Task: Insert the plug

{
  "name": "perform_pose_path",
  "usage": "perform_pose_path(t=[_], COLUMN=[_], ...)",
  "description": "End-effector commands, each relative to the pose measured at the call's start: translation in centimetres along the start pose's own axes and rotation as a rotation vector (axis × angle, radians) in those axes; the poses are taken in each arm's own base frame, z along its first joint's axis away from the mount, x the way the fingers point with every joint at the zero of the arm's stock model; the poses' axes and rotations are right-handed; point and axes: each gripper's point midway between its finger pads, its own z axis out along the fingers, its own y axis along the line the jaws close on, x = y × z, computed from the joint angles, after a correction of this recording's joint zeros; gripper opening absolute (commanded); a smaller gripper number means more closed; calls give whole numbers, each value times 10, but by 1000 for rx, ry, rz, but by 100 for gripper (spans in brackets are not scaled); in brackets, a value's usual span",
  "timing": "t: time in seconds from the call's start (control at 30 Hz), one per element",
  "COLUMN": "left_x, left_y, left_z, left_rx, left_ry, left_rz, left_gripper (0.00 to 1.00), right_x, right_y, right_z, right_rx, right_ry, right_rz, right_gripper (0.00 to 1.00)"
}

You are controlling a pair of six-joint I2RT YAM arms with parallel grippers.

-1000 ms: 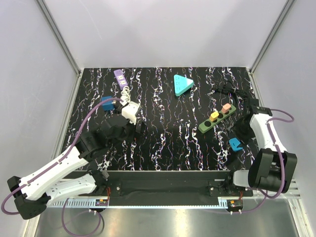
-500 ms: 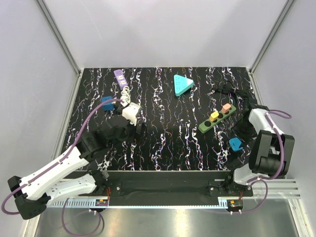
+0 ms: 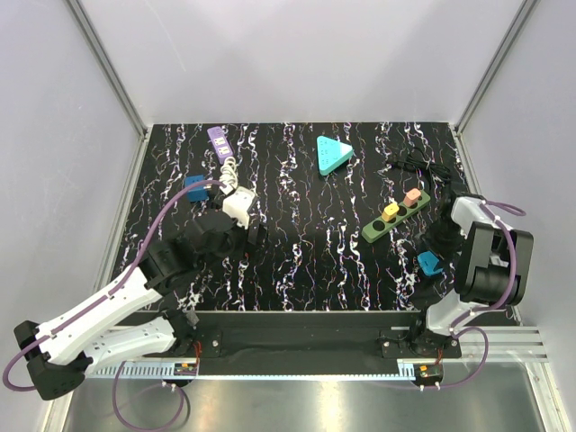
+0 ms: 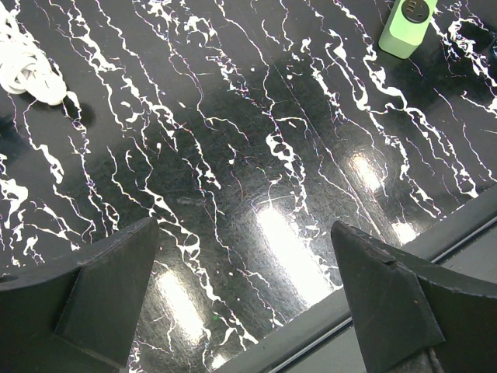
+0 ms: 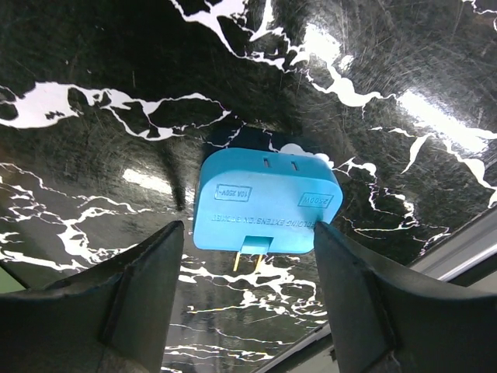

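- The black table with white marbling carries everything; both arms reach onto it from the 6 o'clock edge.
- The left arm stretches toward 9 o'clock of the table's middle. The left gripper hangs over bare tabletop, jaws spread wide with nothing between them.
- The right arm is folded tightly at the 4 o'clock corner. The right gripper points down with its jaws released, one finger on each side of the blue plug.
- The blue plug lies on the table at 4 o'clock, prongs toward the wrist camera. There is a gap at one finger; whether the other finger touches it I cannot tell.
- A green power strip lies slanted at 3 o'clock, just beyond the blue plug, with a yellow piece and a pink piece sitting on it.
- A teal triangle rests at 1 o'clock.
- A purple strip lies at 11 o'clock, its coiled white cord lying bundled just beyond the left gripper.
- A blue box sits at 10 o'clock, beside the coiled white cord.
- A black cable lies at 2 o'clock.
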Motion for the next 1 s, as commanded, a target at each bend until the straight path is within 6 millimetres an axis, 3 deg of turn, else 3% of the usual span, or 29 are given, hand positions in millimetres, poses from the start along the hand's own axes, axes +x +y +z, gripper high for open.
perform_pose_path(t=[0.0, 0.07, 0.2, 0.4, 0.63, 0.7, 0.83, 0.97], left_x=[-9, -8, -9, -11, -16, -16, -18, -25], left_y=[-3, -5, -10, -18, -22, -21, -22, -13], left_z=[0, 1, 2, 5, 11, 13, 16, 15], left_rx=[13, 21, 46, 92, 164, 171, 184, 156], left_ry=[-39, -33, -29, -8, 28, 42, 56, 41], left_rz=[-26, -37, -60, -104, -212, -241, -292, -306], left_gripper=[99, 99, 99, 99, 99, 99, 99, 99], right_x=[-5, -2, 1, 33, 95, 104, 136, 142], right_y=[1, 1, 5, 27, 53, 59, 82, 95], right_z=[9, 9, -4, -35, -61, -63, -79, -81], right_rx=[-14, -30, -108, -304, -393, -414, -521, -516], right_ry=[-35, -27, -47, 2, 37, 40, 62, 35], right_rz=[-17, -31, -59, -119, -241, -261, -370, -431], right_gripper=[71, 67, 49, 33, 30, 29, 29, 33])
